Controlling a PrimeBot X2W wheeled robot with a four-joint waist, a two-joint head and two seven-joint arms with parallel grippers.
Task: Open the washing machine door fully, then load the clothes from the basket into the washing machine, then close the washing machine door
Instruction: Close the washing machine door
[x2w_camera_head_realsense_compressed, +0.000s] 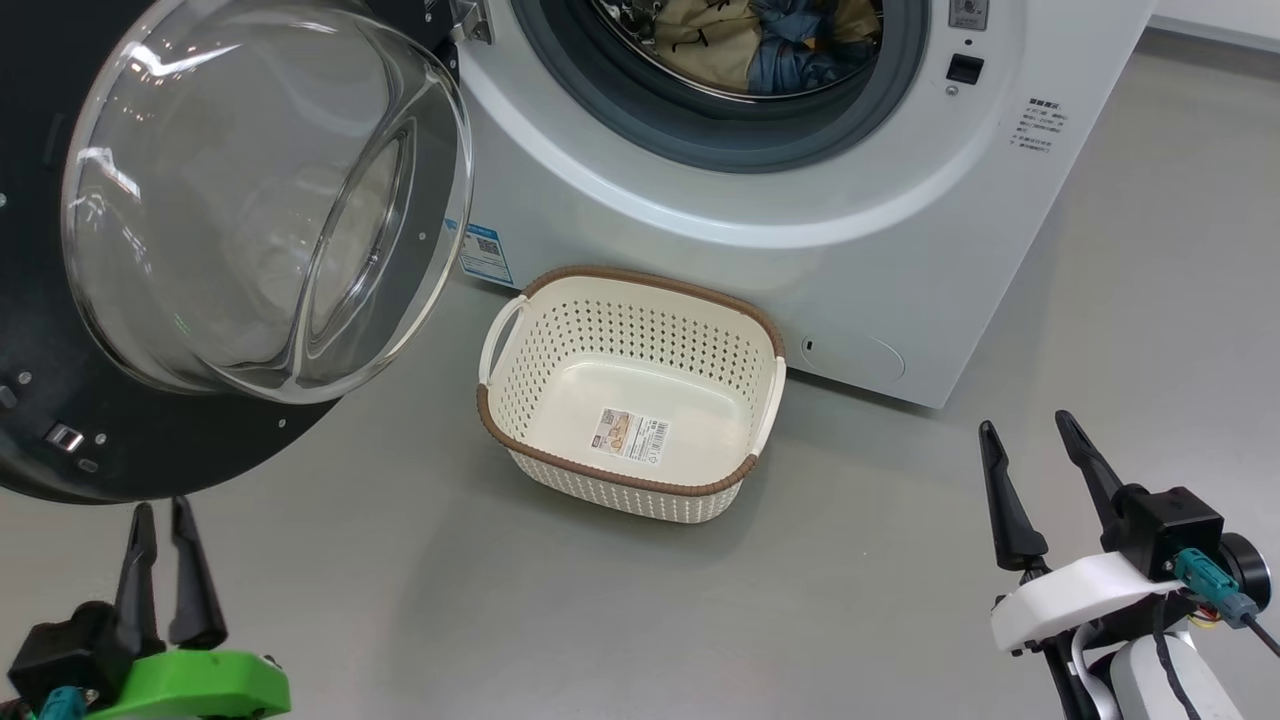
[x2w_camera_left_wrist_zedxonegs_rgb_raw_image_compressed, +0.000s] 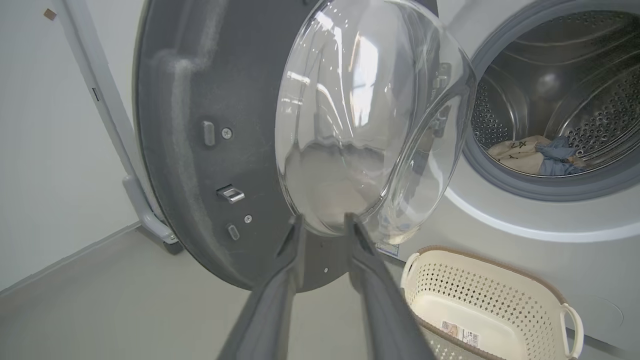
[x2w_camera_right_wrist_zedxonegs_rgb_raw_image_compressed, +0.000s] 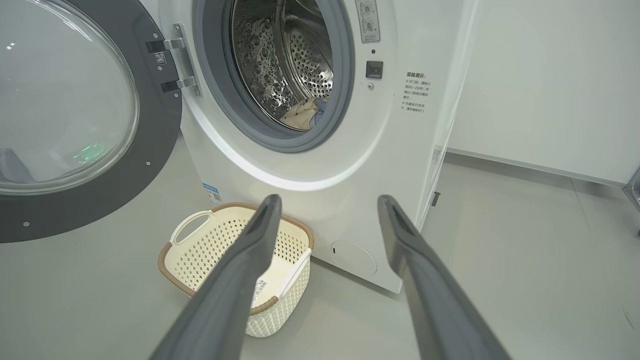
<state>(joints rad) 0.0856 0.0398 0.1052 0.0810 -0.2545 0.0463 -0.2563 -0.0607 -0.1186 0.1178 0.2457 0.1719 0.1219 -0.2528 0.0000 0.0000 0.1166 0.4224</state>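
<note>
Head view: the left fingers (x2w_camera_head_realsense_compressed: 138, 575), narrow and holding nothing, sit just below the open, round, black-ringed glass washing machine door (x2w_camera_head_realsense_compressed: 150, 440). The right fingers (x2w_camera_head_realsense_compressed: 1005, 510) stand wide, empty. Between and beyond them is the cream perforated plastic basket (x2w_camera_head_realsense_compressed: 620, 340), before the white front-loading washing machine (x2w_camera_head_realsense_compressed: 850, 260) with beige-and-blue clothes (x2w_camera_head_realsense_compressed: 760, 45) in its drum.

Left wrist view: door ahead of the fingers, basket to their right.

Right wrist view: basket partly behind one finger.

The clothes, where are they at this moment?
In the head view, top centre, the clothes lie inside the washing machine; the basket stands on the floor just before it.
</note>
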